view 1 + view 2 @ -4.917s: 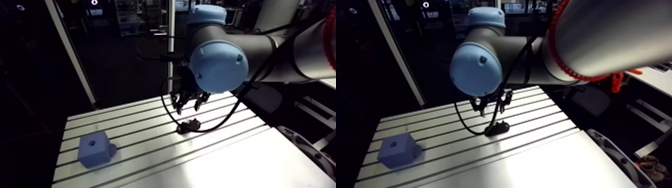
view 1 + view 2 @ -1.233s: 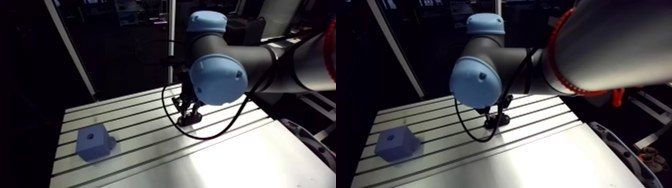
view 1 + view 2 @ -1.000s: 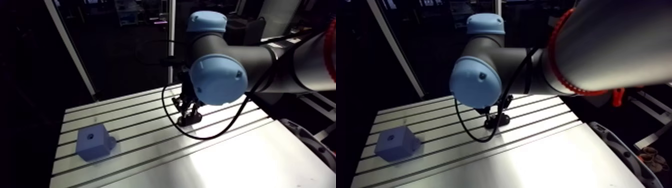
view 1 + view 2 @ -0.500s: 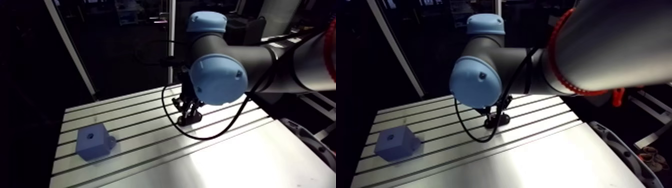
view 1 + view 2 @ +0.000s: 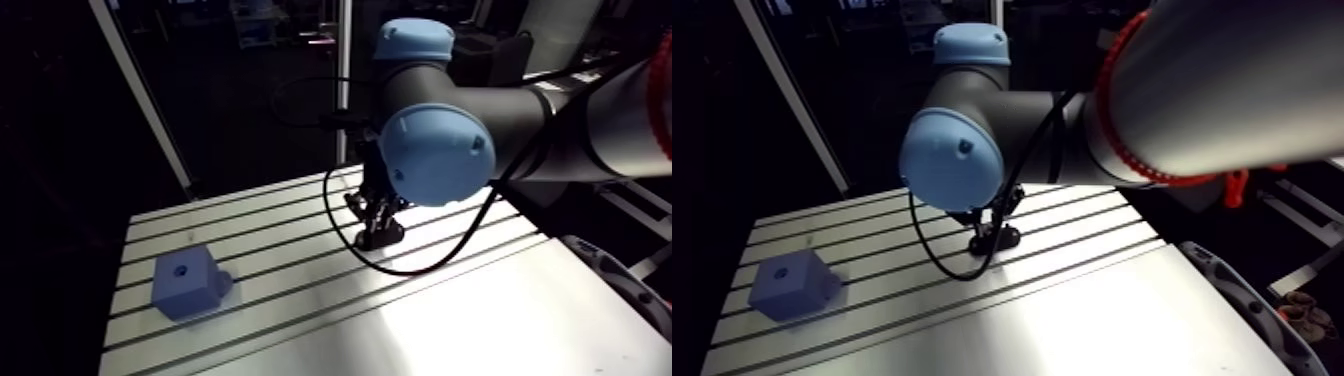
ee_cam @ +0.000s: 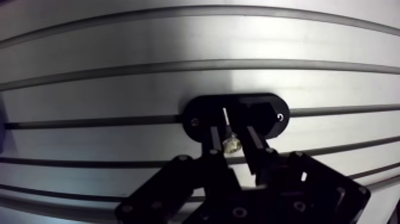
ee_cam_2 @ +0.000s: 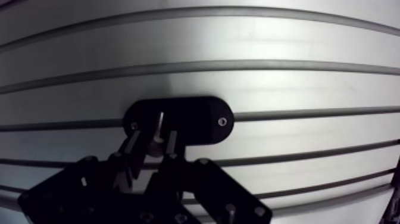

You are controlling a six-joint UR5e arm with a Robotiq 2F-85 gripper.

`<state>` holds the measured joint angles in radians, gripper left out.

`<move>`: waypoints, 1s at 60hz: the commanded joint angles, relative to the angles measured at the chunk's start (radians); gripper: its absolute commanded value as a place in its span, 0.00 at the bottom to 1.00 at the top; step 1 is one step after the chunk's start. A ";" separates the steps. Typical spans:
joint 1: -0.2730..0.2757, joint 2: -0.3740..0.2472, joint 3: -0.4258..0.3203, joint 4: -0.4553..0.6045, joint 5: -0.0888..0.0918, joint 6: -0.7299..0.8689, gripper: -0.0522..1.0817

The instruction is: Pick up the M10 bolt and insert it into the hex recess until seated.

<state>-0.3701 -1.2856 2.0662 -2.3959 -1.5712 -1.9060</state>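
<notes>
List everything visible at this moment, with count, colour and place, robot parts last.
slotted table: one, silver aluminium, under everything.
block: one, blue, hole in its top, on the table well apart from the holder.
holder: one, black, oval, flat on the table under the gripper.
bolt: one, shiny metal, over the holder at the gripper's tip.
gripper: one, black, low over the holder.
arm: one, dark with light-blue joint caps, above the table.

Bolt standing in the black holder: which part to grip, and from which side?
Grip the bolt by its exposed top end, coming straight down from above with a finger on either side. It appears to stand upright in the black oval holder, which hides its lower part from side access. The gripper straddles it, fingers closed in.
</notes>
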 commanded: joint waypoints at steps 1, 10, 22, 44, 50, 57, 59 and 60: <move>0.000 0.001 -0.002 0.002 0.001 0.000 0.64; 0.001 0.003 -0.002 0.007 0.003 0.000 0.65; 0.000 0.003 -0.001 0.008 0.004 0.000 0.65; 0.000 0.001 -0.003 0.008 0.004 0.000 0.71; 0.000 0.000 -0.005 0.015 0.004 0.000 0.73; 0.000 -0.008 -0.011 0.028 0.006 0.000 0.75; 0.000 -0.009 -0.013 0.028 0.006 0.000 0.75; 0.002 -0.011 -0.013 0.029 0.006 0.000 0.75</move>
<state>-0.3700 -1.2874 2.0600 -2.3795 -1.5666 -1.9060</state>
